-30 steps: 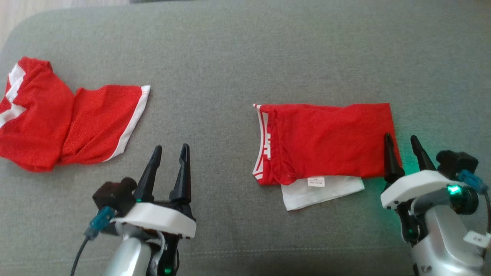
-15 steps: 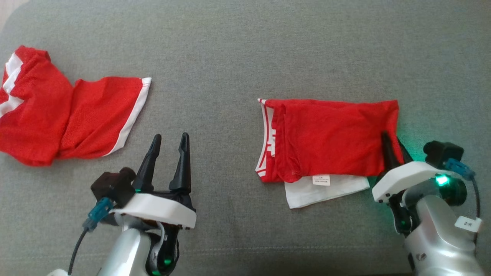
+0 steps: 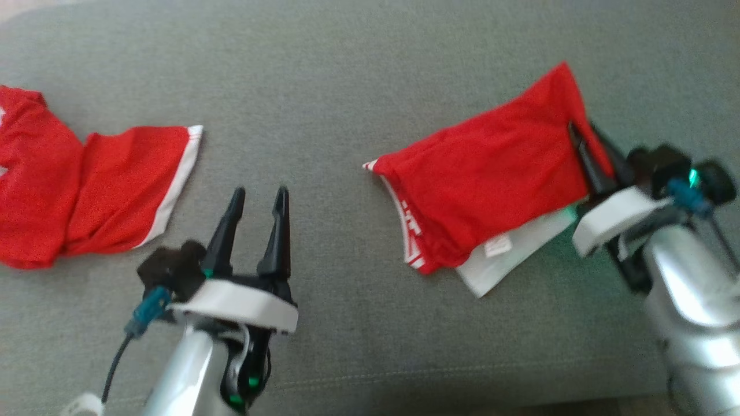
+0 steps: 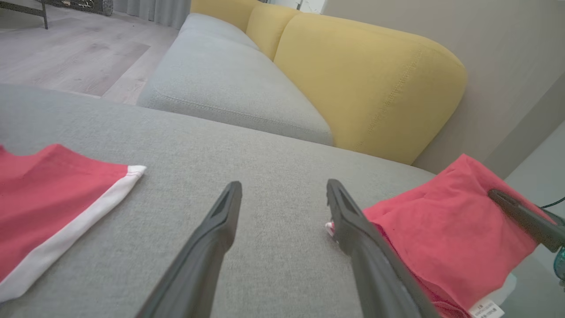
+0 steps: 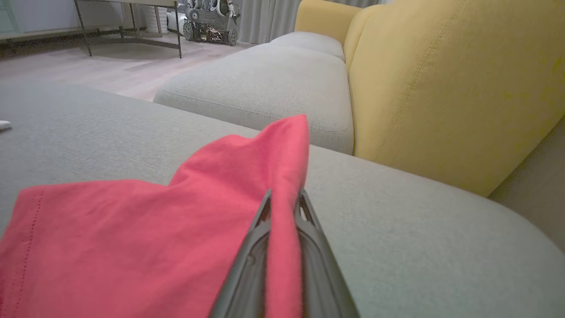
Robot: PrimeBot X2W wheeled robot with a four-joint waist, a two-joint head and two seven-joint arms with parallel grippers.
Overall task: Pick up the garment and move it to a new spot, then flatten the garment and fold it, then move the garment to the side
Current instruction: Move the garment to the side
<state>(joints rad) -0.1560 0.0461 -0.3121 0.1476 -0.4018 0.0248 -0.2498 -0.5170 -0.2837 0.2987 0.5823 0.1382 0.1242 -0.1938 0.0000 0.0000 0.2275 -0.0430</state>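
1. our right gripper (image 3: 583, 134) is pinched onto the right edge of the folded red garment (image 3: 485, 173); in the right wrist view the cloth runs up between its two fingers.
2. that garment lies on the grey cushion (image 3: 324, 86), right of centre, gripped end lifted, a white layer (image 3: 514, 254) peeking from under its near edge.
3. our left gripper (image 3: 260, 196) has its fingers spread, nothing between them, over bare cushion.
4. a second red garment (image 3: 87, 185) with a white hem lies crumpled at far left, well apart from the first.
5. a yellow backrest (image 4: 366, 84) stands beyond the cushion.
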